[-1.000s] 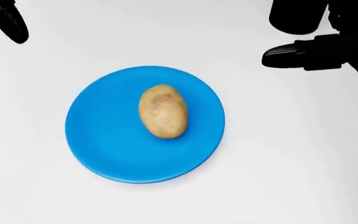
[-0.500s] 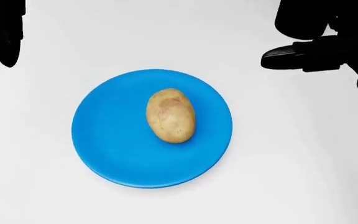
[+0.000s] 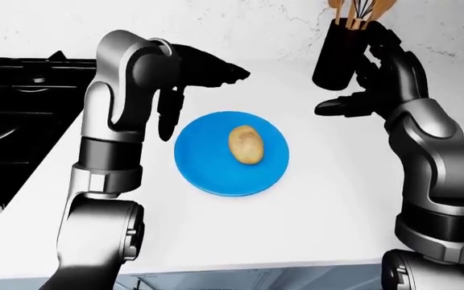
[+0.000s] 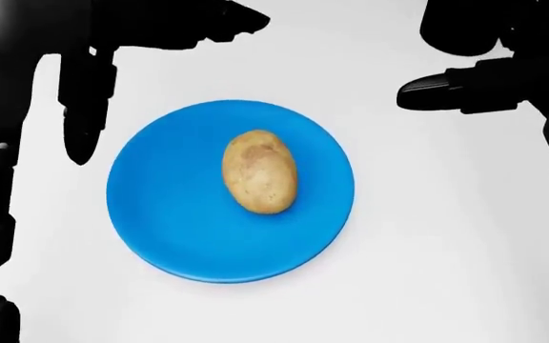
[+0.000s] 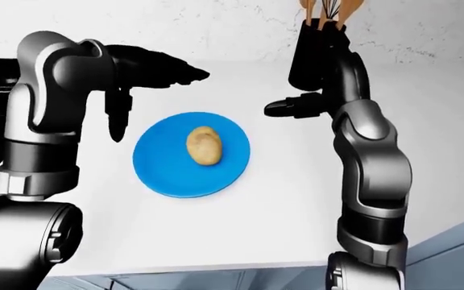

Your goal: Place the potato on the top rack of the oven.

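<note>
The potato [image 4: 259, 171] lies in the middle of a blue plate [image 4: 160, 221], with its long side pointing up and down in the head view. The plate sits flat on a white counter [image 4: 446, 250]. Nothing touches the potato.

The left hand [image 3: 185, 84] hangs above the counter at the upper left edge of the plate. Its fingers are spread open: 1 finger [image 3: 228, 74] points to the right over the top of the plate, and another finger [image 3: 167, 118] points down beside the plate's left edge. The hand holds nothing. In the head view it appears as a flat black shape at the top left, and I cannot tell if the fingers touch the plate or only hover near it.

The right hand [image 3: 361, 90] is at the upper right of the plate, apart from it. Its fingers are open too, and 1 finger [image 4: 441, 91] points to the left toward the plate. It holds nothing. In the left-eye view a dark holder with wooden utensils [image 3: 359, 12] stands just behind this hand near the wall, and the hand covers part of it, so I cannot tell if they touch.

At the left edge of the left-eye view there is a black stove [image 3: 15, 121], next to the white counter. The 2 arms are grey and black, and each comes up from the bottom of the eye views.
</note>
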### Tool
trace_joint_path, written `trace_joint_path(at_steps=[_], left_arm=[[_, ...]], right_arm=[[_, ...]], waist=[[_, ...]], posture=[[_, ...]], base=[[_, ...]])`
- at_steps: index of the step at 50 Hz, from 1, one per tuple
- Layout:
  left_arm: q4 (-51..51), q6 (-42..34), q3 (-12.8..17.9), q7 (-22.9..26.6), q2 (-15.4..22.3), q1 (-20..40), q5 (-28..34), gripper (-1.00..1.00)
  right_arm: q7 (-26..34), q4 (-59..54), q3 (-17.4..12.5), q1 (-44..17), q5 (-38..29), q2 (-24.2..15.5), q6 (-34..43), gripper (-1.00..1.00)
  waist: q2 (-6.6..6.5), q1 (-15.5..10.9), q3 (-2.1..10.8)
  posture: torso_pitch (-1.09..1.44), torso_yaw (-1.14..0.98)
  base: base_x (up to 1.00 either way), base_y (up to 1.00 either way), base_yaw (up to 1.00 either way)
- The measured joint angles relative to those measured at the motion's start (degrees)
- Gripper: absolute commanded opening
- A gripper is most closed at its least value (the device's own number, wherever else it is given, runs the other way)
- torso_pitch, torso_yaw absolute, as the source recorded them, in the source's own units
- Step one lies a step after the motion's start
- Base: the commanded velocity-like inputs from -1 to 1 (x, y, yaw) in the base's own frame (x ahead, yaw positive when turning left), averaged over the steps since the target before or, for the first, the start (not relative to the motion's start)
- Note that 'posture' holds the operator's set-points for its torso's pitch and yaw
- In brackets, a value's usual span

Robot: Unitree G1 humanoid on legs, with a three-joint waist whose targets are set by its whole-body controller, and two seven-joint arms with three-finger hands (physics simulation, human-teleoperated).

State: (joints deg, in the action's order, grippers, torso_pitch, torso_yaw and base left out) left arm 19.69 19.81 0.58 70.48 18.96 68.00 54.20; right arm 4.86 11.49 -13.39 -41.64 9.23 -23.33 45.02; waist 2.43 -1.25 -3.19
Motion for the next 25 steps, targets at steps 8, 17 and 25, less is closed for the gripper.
trace_joint_path(at_steps=[8,17,25], left_arm=[[-1.46,0.89,-1.01,1.04,-1.80,-1.08,0.20,1.00],[-7.99,-0.09,-1.73,4.35,-4.46,-2.31,-0.67,1.00],[-9.79,-2.21,-2.33,6.04,-6.77,-2.71,-0.22,1.00]], right_arm=[[-0.03,0.59,-0.37,-0.02,0.15,-0.17,0.62,1.00],[-0.05,0.15,-0.24,-0.04,0.19,-0.16,0.58,1.00],[-0.04,-0.12,-0.25,-0.04,0.23,-0.18,0.26,1.00]], waist=[[0.04,-0.09,-0.06],[0.13,-0.18,-0.08],[0.22,-0.22,-0.07]], posture=[[0.00,0.00],[0.00,0.00],[0.00,0.00]], base=[[0.00,0.00,0.00],[0.00,0.00,0.00],[0.00,0.00,0.00]])
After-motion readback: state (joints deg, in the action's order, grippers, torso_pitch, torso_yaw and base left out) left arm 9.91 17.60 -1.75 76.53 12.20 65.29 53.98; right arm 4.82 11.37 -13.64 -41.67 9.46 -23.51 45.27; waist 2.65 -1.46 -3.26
